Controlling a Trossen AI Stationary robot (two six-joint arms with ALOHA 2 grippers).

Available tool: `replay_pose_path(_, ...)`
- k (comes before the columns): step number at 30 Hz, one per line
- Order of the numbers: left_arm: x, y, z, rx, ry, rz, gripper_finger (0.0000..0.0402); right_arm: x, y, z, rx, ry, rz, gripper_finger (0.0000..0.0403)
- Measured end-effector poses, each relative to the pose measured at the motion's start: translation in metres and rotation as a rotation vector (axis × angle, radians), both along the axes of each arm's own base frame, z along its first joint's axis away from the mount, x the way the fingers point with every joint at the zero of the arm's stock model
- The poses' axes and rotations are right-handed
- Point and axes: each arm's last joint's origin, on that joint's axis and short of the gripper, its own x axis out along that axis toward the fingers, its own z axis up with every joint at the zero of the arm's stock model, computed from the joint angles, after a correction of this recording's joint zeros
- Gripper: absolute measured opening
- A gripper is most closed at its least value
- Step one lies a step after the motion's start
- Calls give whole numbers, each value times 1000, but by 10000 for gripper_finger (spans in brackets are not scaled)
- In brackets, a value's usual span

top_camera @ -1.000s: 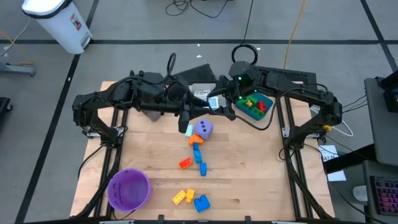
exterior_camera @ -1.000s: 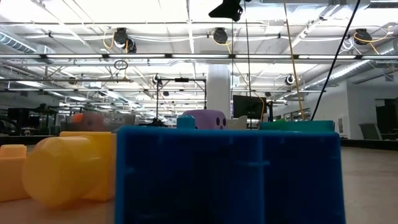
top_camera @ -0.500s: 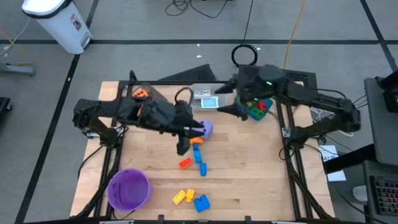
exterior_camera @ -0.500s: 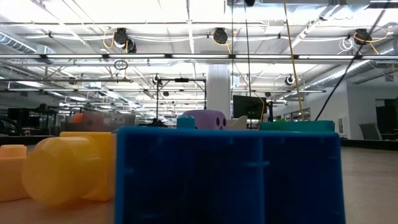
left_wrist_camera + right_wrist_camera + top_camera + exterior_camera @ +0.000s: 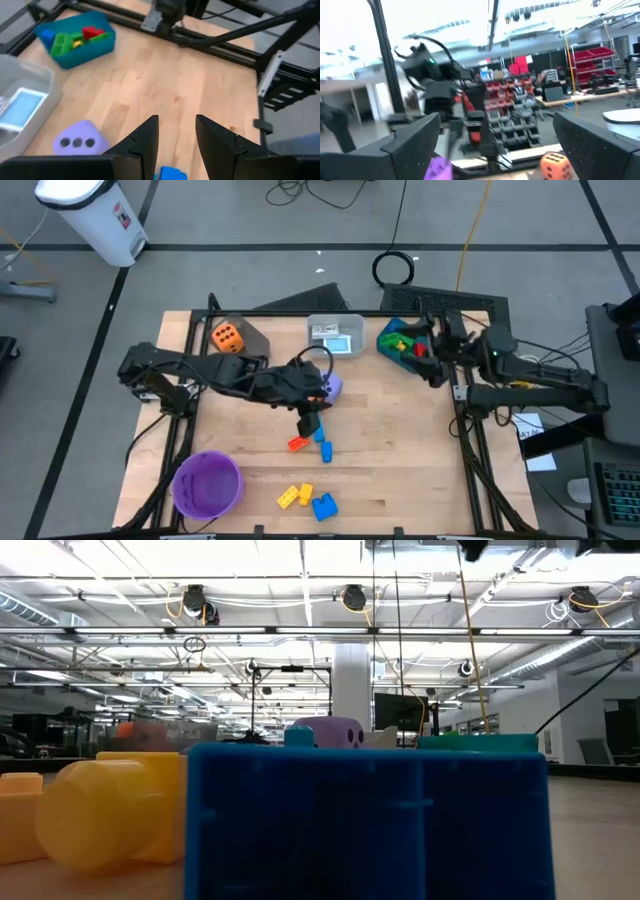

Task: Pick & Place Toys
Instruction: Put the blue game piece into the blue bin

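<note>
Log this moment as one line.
left claw: open, empty, above blue brick | right claw: open, empty, by teal bin | purple die: on table

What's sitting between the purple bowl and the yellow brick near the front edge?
Nothing: in the high view the stretch from the purple bowl to the yellow brick is bare wood.

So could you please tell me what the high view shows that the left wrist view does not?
Only the high view shows the purple bowl, the orange die, the yellow bricks, the orange brick and the right gripper beside the teal bin. Only the left wrist view shows the gap between the left gripper's fingers, with nothing in it. Both show the purple die, the teal bin with its bricks, the clear bin and a blue brick.
</note>
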Motion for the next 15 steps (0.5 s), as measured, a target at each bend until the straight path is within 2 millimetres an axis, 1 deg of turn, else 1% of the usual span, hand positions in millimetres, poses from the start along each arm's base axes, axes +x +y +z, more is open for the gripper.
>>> replay_pose_path(2,-1,5,-1,-7,21,22,136,-7,2,-12,45,-33,19,380)
replay_pose_path(5,-6,10,-8,-14,100,49,136,-15,4,-29,122,-100,61,380)
replay_pose_path(8,-10,16,-14,-33,182,83,136,-20,5,-39,199,-168,110,380)
replay_pose_path(11,-13,22,-17,-84,229,153,136,-21,6,-43,258,-196,151,380)
replay_pose_path(14,-8,26,-24,-136,259,202,136,-20,7,-44,286,-190,175,380)
replay_pose_path(15,-5,25,-30,-144,279,204,136,-19,8,-44,288,-190,182,380)
